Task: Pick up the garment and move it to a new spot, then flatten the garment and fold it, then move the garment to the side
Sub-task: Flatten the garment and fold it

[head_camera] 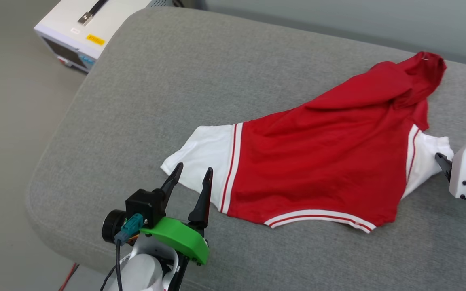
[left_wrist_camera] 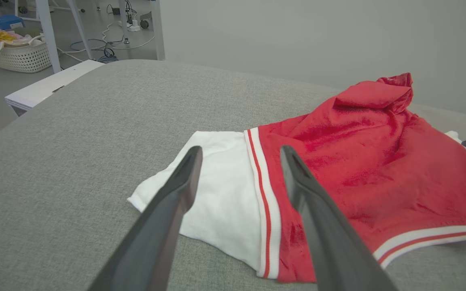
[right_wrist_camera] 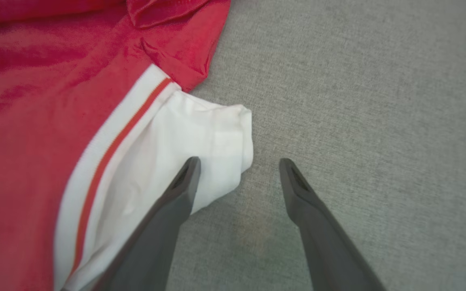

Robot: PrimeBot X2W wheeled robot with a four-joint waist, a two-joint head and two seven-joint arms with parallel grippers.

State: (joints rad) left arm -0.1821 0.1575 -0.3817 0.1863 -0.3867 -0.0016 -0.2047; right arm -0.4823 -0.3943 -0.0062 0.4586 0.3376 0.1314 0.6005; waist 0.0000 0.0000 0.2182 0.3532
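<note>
At the far left a white instrument box is seen off the edge of the grey upholstered cushion; it is judged to play no part in the work. The left gripper is held over the near left part of the cushion, its jaws apart and nothing between them, pointed at the white left sleeve. The garment is laid across the middle and right of the cushion, and no lettering can be made out on the side that faces up. Its red body is spread fairly wide and a striped trim is shown along the near edge, but wrinkles are seen and the far right end is bunched and turned over on itself. The white right sleeve is crumpled, and the right gripper is placed just beside it, jaws likewise apart and empty.

Whether the first move to a new spot is done cannot be told. The flattening is judged to be only part done; the fold and the move to the side are left
</note>
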